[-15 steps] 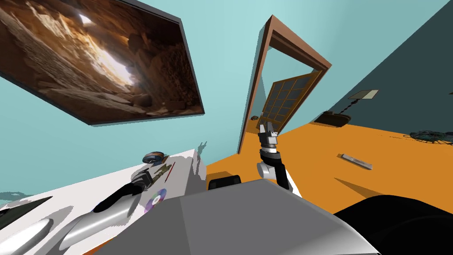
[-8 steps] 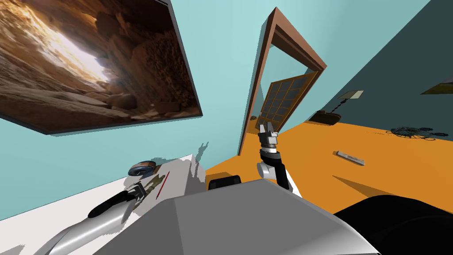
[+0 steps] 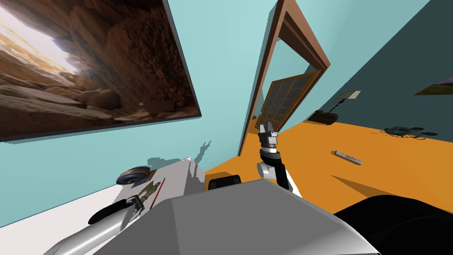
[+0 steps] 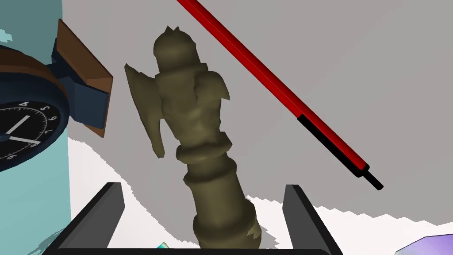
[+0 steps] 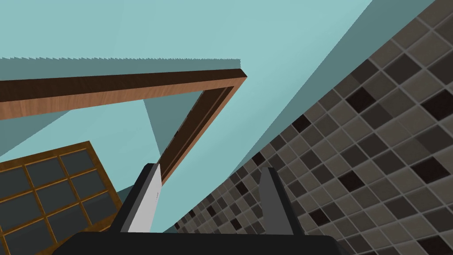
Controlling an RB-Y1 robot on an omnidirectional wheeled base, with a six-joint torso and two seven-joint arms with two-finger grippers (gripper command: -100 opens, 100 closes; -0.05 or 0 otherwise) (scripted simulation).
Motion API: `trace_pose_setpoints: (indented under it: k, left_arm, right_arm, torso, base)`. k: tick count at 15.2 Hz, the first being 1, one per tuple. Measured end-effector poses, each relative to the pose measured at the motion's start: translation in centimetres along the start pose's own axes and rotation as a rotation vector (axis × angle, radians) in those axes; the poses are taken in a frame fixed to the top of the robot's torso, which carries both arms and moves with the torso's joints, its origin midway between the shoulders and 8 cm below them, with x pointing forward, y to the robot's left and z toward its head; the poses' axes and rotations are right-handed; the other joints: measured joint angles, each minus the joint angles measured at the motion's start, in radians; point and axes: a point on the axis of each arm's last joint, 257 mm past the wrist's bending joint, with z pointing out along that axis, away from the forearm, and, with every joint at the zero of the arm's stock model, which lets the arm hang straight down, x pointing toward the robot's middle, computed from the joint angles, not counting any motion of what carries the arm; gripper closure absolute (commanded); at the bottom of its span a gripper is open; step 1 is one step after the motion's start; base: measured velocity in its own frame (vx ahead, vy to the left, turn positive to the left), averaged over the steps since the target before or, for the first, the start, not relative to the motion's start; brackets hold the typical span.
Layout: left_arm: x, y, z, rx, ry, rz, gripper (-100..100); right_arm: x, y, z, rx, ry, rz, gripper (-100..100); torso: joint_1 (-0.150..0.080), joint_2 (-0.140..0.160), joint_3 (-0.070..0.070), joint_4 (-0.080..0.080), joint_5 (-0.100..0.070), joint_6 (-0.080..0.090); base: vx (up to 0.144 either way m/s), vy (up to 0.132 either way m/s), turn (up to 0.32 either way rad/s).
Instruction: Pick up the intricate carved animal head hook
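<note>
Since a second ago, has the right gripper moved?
No. The right gripper sits at the same spot against the open door behind it.

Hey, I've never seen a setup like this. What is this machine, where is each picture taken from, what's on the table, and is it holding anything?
This is a two-armed robot. One picture looks down from its head; the other two look along each hand. On the white table lie an olive carved hook, a dark blue clock and a red stick. The left claw is open, its fingers either side of the hook's base, holding nothing yet. The right claw is open too, raised in front, idle.
</note>
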Motion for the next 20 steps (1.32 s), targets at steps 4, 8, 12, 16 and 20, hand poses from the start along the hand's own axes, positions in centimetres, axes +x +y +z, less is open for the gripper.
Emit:
trace_pose_setpoints:
  k: [4, 8, 12, 16, 20]
  left_arm:
    - [0.0, 1.2, 0.8, -0.02, -0.005, -0.004, -100]
    - [0.2, 1.8, 1.7, -0.019, -0.002, 0.0, -100]
    - [0.2, 1.8, 1.7, -0.017, -0.001, 0.001, 100]
    - [0.1, 1.4, 1.3, -0.016, -0.002, -0.001, 100]
    - [-0.1, 1.0, 0.6, -0.017, -0.004, -0.004, -100]
  right_arm:
    - [0.0, 0.0, 0.0, 0.0, 0.0, 0.0, 0]
    - [0.0, 0.0, 0.0, 0.0, 0.0, 0.0, 0]
    - [0.0, 0.0, 0.0, 0.0, 0.0, 0.0, 0]
    - [0.0, 0.0, 0.0, 0.0, 0.0, 0.0, 0]
    - [0.0, 0.0, 0.0, 0.0, 0.0, 0.0, 0]
  torso:
    - [0.0, 0.001, 0.001, 0.0, 0.0, 0.0]
    - [0.002, 0.0, 0.0, 0.0, 0.002, 0.0]
    - [0.004, 0.0, 0.0, 0.0, 0.003, 0.0]
    - [0.005, 0.001, 0.0, 0.0, 0.003, 0.0]
    - [0.005, 0.001, 0.0, 0.0, 0.003, 0.0]
  base:
    - [0.007, 0.0, 0.022]
    - [0.008, 0.0, 0.025]
    - [0.0, 0.0, 0.0]
    - [-0.005, 0.003, -0.035]
    - [-0.006, -0.002, -0.015]
